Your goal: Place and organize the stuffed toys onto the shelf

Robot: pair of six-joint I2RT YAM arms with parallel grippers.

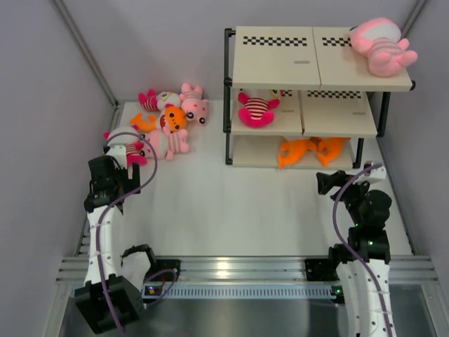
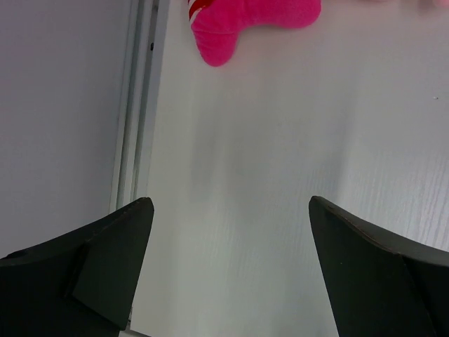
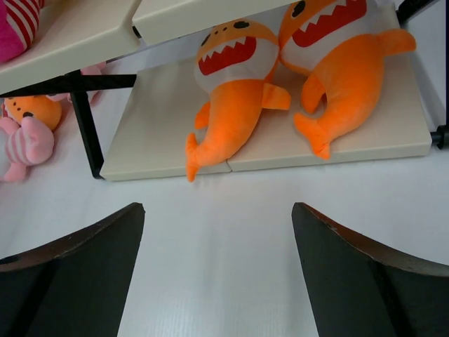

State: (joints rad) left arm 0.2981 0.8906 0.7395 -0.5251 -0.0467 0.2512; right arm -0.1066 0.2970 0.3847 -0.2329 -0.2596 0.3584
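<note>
Overhead, four stuffed toys sit on the shelf, the others lie heaped on the bench, and both pincers are released.

Top board: a large pale pink toy at the right end, overhanging the edge. Middle board: a hot-pink toy, half hidden under the top board. Bottom board: one orange fish touching a second orange fish, their heads tucked under the board above. The heap at the far left seems to hold five, though they overlap. The left pincer hangs spread over bare bench, a hot-pink limb cut off at the frame's top. The right pincer gapes empty, near the bottom board.
</note>
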